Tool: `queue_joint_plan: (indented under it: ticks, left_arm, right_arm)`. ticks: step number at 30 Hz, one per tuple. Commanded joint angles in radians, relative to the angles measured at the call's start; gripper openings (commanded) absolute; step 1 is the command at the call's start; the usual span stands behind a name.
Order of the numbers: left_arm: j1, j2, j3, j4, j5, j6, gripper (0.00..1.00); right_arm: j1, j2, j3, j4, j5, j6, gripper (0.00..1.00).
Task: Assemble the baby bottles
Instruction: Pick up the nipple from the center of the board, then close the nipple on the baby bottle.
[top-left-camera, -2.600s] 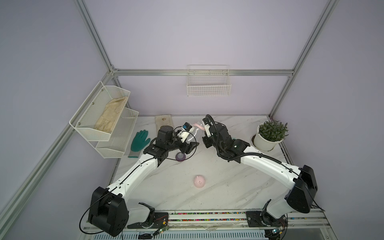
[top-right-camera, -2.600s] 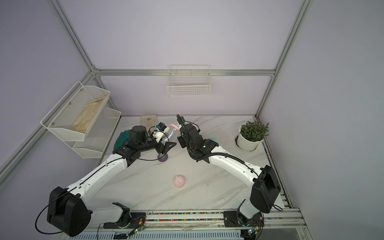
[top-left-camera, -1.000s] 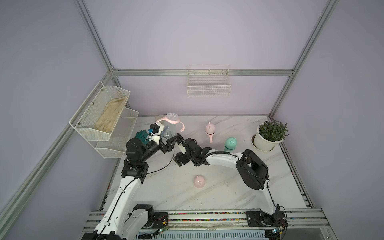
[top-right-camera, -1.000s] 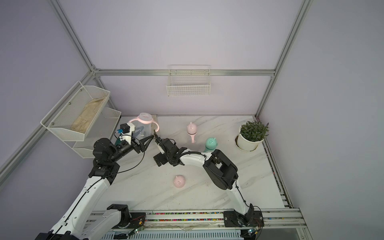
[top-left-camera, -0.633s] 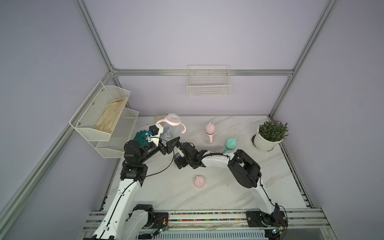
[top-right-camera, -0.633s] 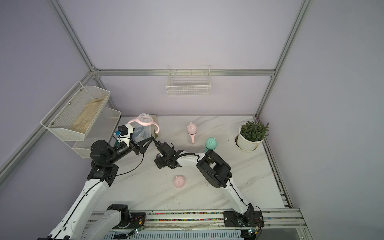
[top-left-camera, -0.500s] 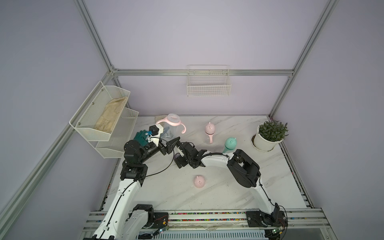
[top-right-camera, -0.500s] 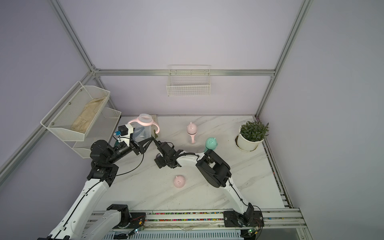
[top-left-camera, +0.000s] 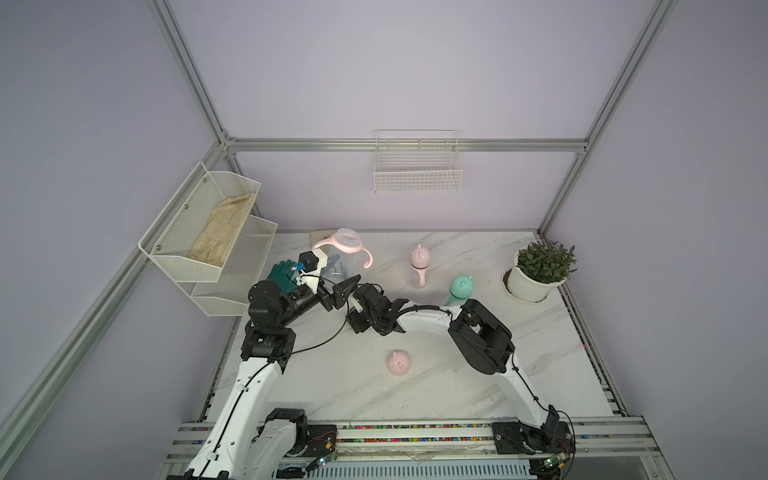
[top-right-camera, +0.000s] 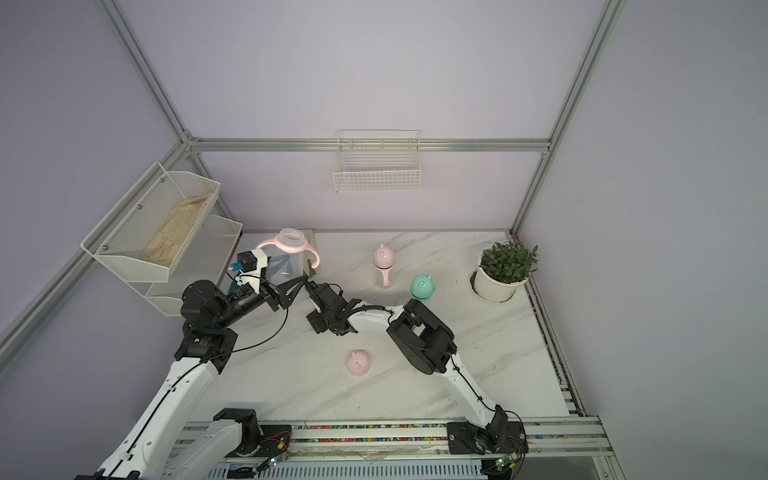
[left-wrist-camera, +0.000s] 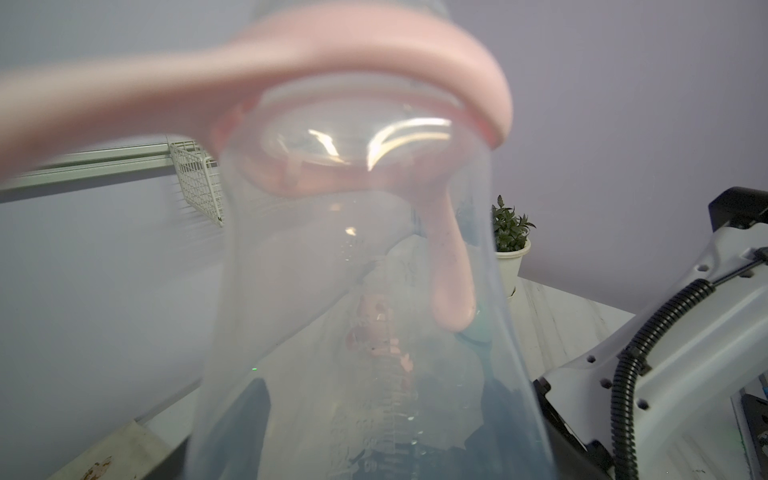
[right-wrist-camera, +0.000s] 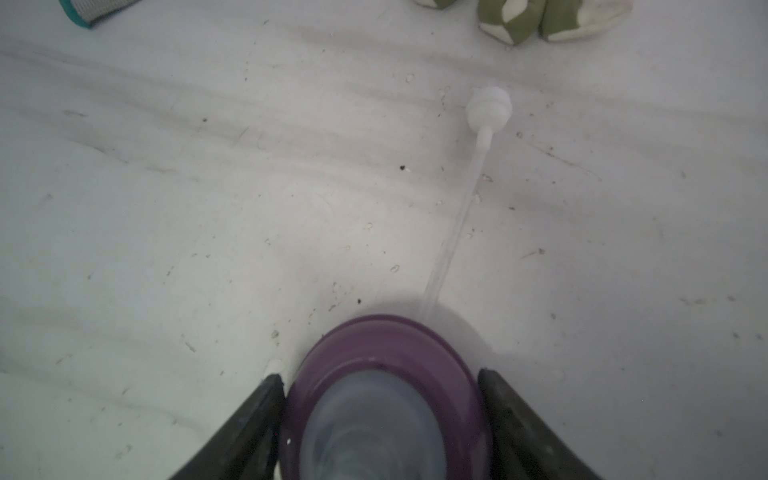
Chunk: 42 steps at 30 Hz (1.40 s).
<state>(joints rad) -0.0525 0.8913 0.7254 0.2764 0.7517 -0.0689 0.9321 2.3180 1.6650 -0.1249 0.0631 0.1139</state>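
My left gripper (top-left-camera: 337, 283) is shut on a clear baby bottle (top-left-camera: 343, 254) with a pink two-handled ring, held upright above the table's back left. In the left wrist view the bottle (left-wrist-camera: 365, 257) fills the frame, and the dark fingers show through its wall. My right gripper (right-wrist-camera: 378, 376) is low at the table just right of it, closing on a purple nipple collar (right-wrist-camera: 386, 353) whose clear straw (right-wrist-camera: 457, 220) lies flat on the marble. Both top views hide the collar under the right gripper (top-right-camera: 311, 289). A pink bottle (top-left-camera: 419, 261) and a mint bottle (top-left-camera: 460, 289) stand capped at the back.
A loose pink dome cap (top-left-camera: 398, 362) lies at the table's middle front. A potted plant (top-left-camera: 536, 274) stands at the back right. A teal glove (top-left-camera: 281, 270) lies by the wire rack (top-left-camera: 208, 241) on the left wall. A wire basket (top-left-camera: 417, 166) hangs on the back wall.
The right gripper's jaws have opened and are now closing on the purple collar, and its arm has edged left. The left gripper keeps the bottle aloft, now higher and further left.
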Motion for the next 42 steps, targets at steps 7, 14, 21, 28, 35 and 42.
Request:
queue_joint_plan:
  ticks: [7,14,21,28,35,42]
  left_arm:
    - [0.006,-0.012,-0.039,0.092,0.011,-0.006,0.00]
    - [0.006,-0.035,-0.075,0.169,-0.008,-0.008,0.00]
    - [0.006,-0.070,-0.112,0.221,0.025,-0.006,0.00]
    - [0.005,-0.093,-0.137,0.317,0.112,-0.061,0.00]
    - [0.003,-0.078,-0.165,0.388,0.129,-0.093,0.00]
    - [-0.026,-0.025,-0.250,0.428,0.074,-0.087,0.00]
  right_arm:
    - [0.000,-0.036,-0.013,-0.100,0.026,0.029,0.50]
    - [-0.070,-0.229,-0.017,-0.152,-0.062,0.039,0.47]
    - [-0.108,-0.379,-0.007,-0.234,-0.085,0.027,0.46]
    - [-0.116,-0.550,-0.020,-0.327,-0.074,0.031,0.46]
    - [-0.117,-0.705,0.022,-0.461,-0.046,0.029,0.46]
    - [-0.116,-0.747,0.129,-0.522,-0.002,-0.004,0.46]
